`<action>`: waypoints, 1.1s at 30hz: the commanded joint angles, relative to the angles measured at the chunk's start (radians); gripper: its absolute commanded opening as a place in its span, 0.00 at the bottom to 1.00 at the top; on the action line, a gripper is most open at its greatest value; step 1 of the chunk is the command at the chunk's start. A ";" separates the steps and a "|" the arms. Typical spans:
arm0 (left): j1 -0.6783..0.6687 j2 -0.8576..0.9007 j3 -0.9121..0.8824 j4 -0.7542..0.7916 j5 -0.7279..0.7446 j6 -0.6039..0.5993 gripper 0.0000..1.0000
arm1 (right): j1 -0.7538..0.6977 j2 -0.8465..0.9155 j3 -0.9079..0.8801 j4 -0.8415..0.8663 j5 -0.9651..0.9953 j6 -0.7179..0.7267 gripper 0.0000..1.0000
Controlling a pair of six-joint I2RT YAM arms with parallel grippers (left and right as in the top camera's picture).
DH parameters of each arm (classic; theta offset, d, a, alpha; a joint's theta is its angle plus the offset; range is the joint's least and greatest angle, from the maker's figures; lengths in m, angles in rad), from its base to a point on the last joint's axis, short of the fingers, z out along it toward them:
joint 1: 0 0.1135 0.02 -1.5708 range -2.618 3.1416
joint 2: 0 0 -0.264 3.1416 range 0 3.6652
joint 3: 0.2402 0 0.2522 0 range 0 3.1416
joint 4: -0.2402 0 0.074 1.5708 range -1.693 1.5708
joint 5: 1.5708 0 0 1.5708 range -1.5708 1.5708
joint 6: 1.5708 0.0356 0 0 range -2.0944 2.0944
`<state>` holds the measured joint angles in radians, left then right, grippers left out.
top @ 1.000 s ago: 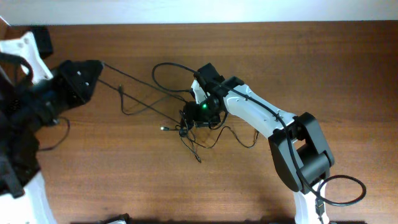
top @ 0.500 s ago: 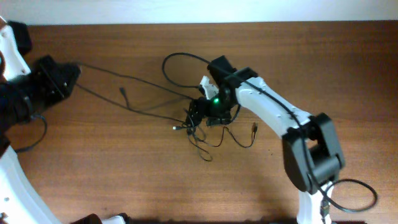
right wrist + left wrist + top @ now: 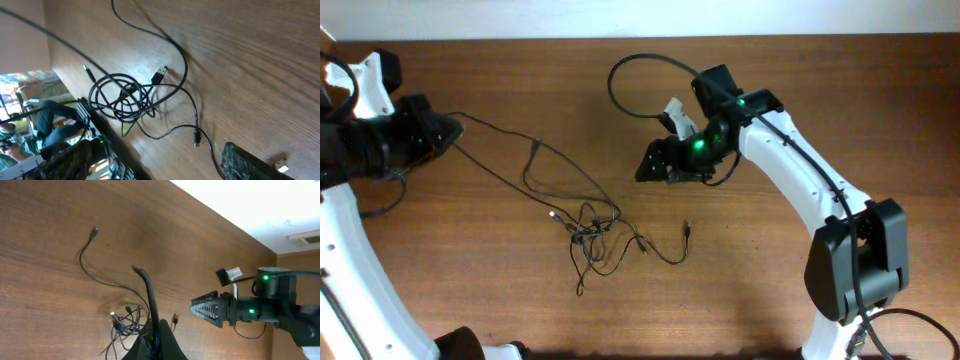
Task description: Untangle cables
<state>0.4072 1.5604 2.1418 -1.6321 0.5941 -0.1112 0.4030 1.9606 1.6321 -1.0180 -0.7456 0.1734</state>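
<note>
**Cables** [image 3: 590,235]: thin black cords, knotted in a loose tangle on the worktop [image 3: 770,300], near its middle, between the two arms. One strand runs up and left from the tangle to the left fingers.
**Plug ends:** one free plug end [image 3: 687,228] lies just right of the tangle. A second plug [image 3: 535,147] lies on a loop toward the left arm.
**Left fingers** [image 3: 448,130]: closed tight on that strand.
**Right fingers** [image 3: 655,165]: spread wide, holding nothing, up and right of the tangle, apart from every cord.
</note>
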 commanded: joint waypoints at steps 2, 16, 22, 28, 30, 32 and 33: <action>-0.045 -0.005 -0.071 0.061 0.000 0.020 0.00 | 0.043 -0.008 -0.009 0.000 0.035 -0.002 0.83; -0.056 -0.005 -0.075 0.497 0.545 -0.238 0.00 | 0.081 -0.008 -0.009 0.014 -0.160 -0.173 0.83; -0.057 -0.007 -0.075 0.486 0.554 -0.237 0.00 | 0.108 -0.008 -0.009 0.130 -0.159 -0.021 0.79; -0.057 -0.007 -0.075 0.472 0.553 -0.237 0.00 | 0.152 -0.008 -0.009 0.175 -0.019 0.045 0.78; -0.057 -0.007 -0.075 0.472 0.550 -0.236 0.00 | 0.172 -0.006 -0.009 0.185 0.036 0.045 0.77; -0.056 -0.006 -0.075 0.472 0.550 -0.236 0.00 | 0.192 -0.002 -0.009 0.188 0.065 0.048 0.74; -0.056 -0.006 -0.075 0.472 0.550 -0.236 0.00 | 0.197 0.001 -0.009 0.189 0.086 0.063 0.74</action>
<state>0.3454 1.5608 2.0613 -1.1595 1.1229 -0.3382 0.5758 1.9606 1.6299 -0.8326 -0.7345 0.2123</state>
